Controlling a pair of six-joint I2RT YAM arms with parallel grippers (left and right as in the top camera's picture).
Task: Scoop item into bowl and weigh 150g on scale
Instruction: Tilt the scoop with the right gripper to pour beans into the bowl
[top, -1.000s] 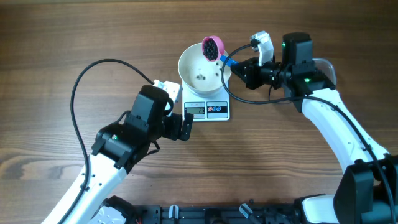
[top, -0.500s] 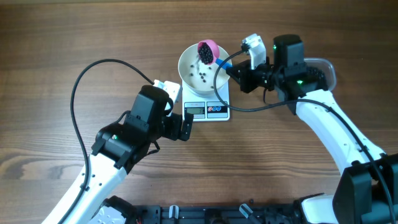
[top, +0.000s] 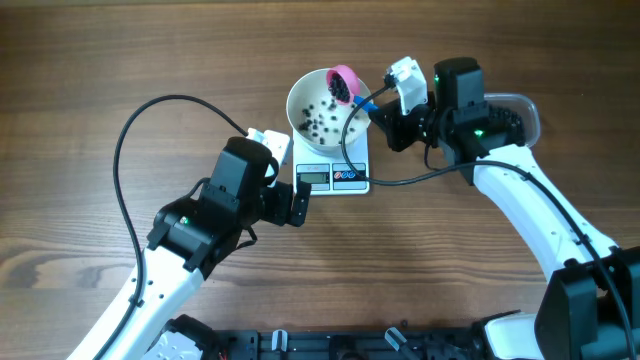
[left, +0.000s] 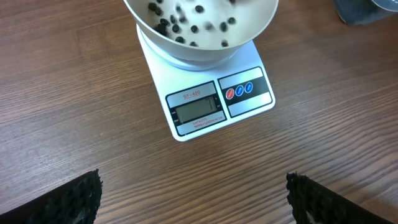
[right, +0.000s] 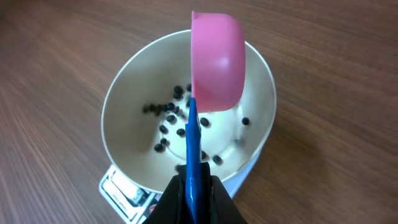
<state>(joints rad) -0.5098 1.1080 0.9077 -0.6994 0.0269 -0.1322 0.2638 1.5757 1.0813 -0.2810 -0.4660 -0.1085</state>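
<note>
Here, one bowl (top: 302, 130) on one scale (top: 333, 178); right tool (right: 191, 186) pinches one pink scoop (right: 216, 65), left tool (left: 194, 198) spread.

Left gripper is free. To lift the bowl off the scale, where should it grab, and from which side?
Probably the bowl's rim on its left, near edge: one finger inside, one outside, with the left gripper coming down from above. The bowl looks too wide to span, and the scoop held by the right gripper crowds the far right rim.
</note>
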